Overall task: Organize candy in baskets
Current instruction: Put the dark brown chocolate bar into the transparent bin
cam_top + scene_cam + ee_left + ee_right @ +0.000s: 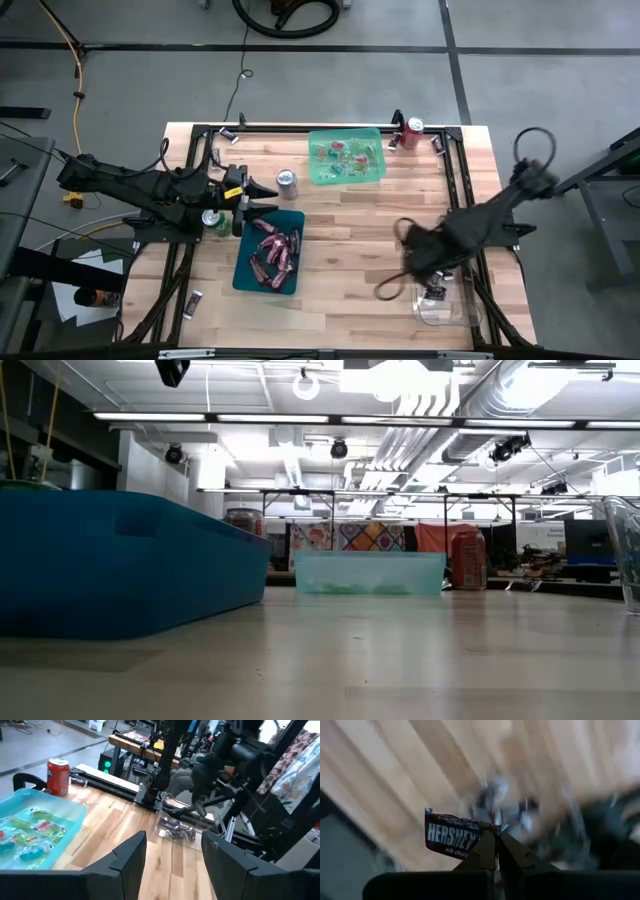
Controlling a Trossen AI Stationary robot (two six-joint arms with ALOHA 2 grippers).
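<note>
My right gripper [497,851] is shut on a dark brown Hershey's mini bar [451,840] above the clear basket [445,303], which holds a few dark wrapped candies [500,810]. In the high view the right gripper [415,255] is blurred. My left gripper [262,200] is open and hovers at the far left corner of the dark teal basket [270,250], which holds several pinkish-red bars [277,250]. The light green basket [347,155] at the far edge holds green and red pieces [30,832]. My right gripper pinches the mini bar by the crimped end of its wrapper [482,831] between the two fingertips [487,849]. The fingers point down toward the table. The bar is lifted clear and sticks out sideways from the fingertips, label up.
A silver can [287,180] stands between the green and teal baskets, a red can [412,130] at the far right, a green can [212,218] beside the left gripper. Black frame rails [455,180] border the table. Bare wood [360,240] lies between the teal and clear baskets.
</note>
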